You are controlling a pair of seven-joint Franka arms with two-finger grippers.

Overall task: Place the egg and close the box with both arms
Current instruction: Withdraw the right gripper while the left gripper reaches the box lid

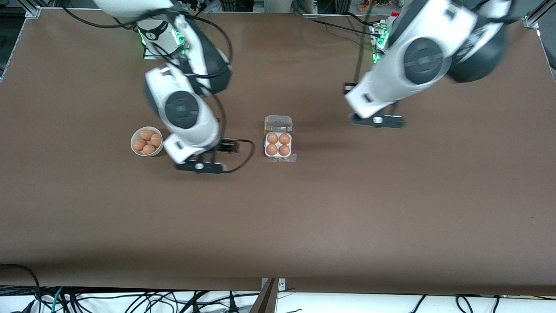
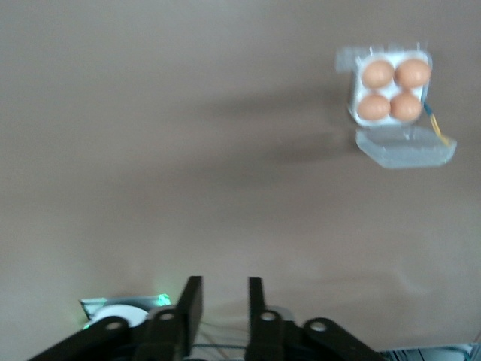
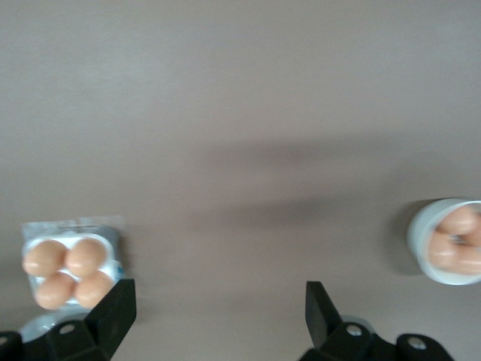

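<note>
Nearest the front camera, the right gripper (image 1: 200, 166) hangs over bare table between the white bowl (image 1: 147, 141) of eggs and the box (image 1: 278, 144); from up here I can't tell how wide it is. That box sits mid-table, all four cells filled, with its clear lid (image 1: 278, 124) flipped open toward the robots' bases. I'd guess thin, light, springy plastic that skids on the brown table (image 1: 391, 208), so I'd have one arm pin the base while the other pushes the lid's free edge; the eggs obviously won't take squeezing. The left gripper (image 1: 377, 121) hovers over empty table toward the left arm's end. In the left wrist view its fingers (image 2: 189, 304) sit fairly close together, holding nothing, with the box well apart. In the right wrist view the fingers (image 3: 113, 312) are spread wide and empty, and there's plenty of room all round.
</note>
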